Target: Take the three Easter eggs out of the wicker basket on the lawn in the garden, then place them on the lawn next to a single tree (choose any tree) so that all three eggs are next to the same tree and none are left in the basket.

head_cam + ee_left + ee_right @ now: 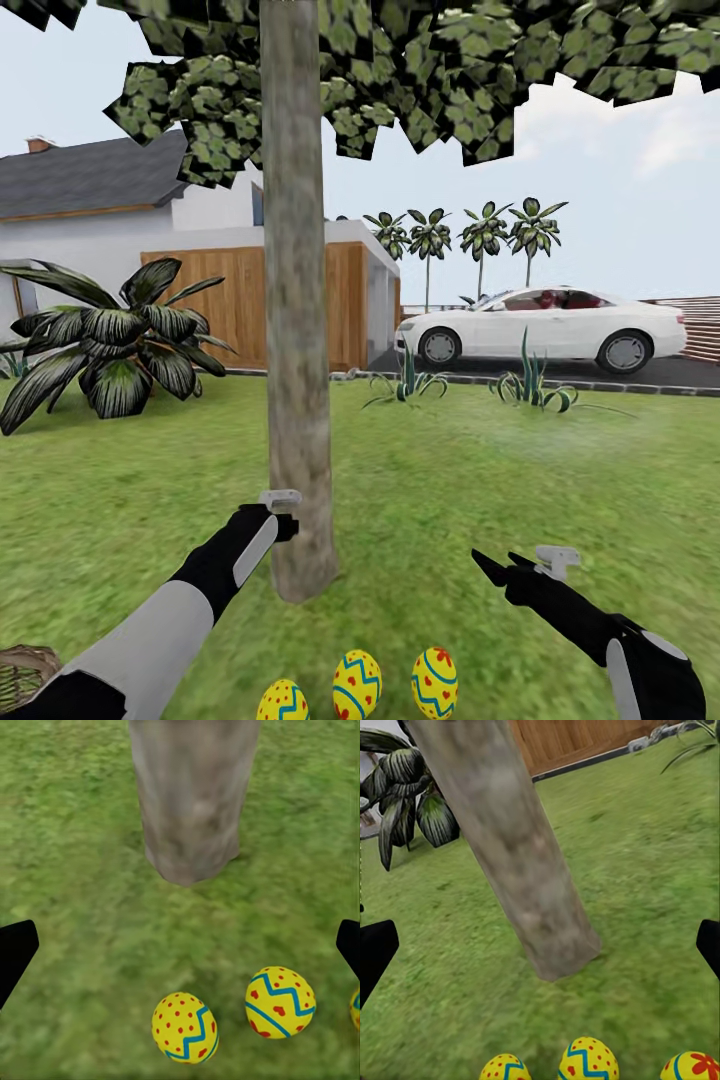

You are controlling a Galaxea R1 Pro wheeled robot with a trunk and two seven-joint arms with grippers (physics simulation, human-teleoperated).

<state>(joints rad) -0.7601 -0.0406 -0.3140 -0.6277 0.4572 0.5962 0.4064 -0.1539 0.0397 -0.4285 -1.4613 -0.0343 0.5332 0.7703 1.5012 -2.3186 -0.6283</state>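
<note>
Open right gripper (490, 561) above three glossy ovoid Easter eggs (357, 684) beside rough cylindrical tree (298, 400).

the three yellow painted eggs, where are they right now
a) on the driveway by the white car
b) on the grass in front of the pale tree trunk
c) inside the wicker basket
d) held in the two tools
b: the three yellow painted eggs lie in a row on the green grass lawn just in front of the pale grey-brown tree trunk, and both open tools are empty.
</note>
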